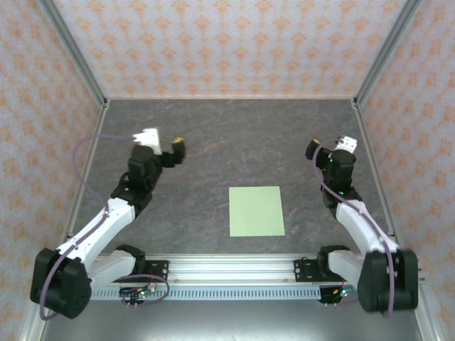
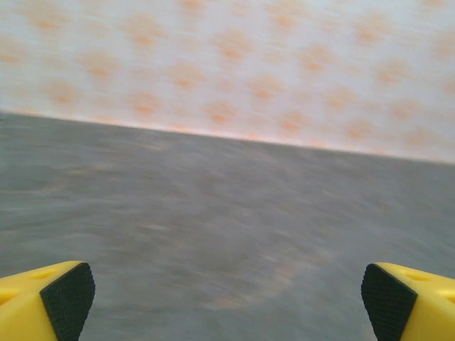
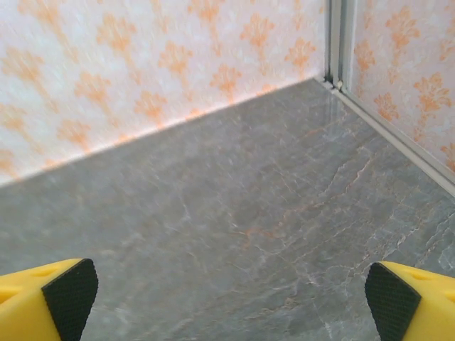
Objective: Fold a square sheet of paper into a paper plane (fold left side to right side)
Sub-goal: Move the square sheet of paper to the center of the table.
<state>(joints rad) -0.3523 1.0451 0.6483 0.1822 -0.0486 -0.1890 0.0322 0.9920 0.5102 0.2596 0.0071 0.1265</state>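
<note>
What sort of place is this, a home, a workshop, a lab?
Probably a robot lab test cell: left arm and right arm bolted to a metal rail, a grey stone-look table boxed in by patterned wall panels, with a square sheet of paper laid out.

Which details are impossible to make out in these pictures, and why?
Top view: the square sheet of paper lies flat; any faint crease is too small to tell.
Left wrist view: blur smears the table; the bottom edge cuts off most of the left gripper.
Right wrist view: the bottom edge cuts off most of the right gripper too.
</note>
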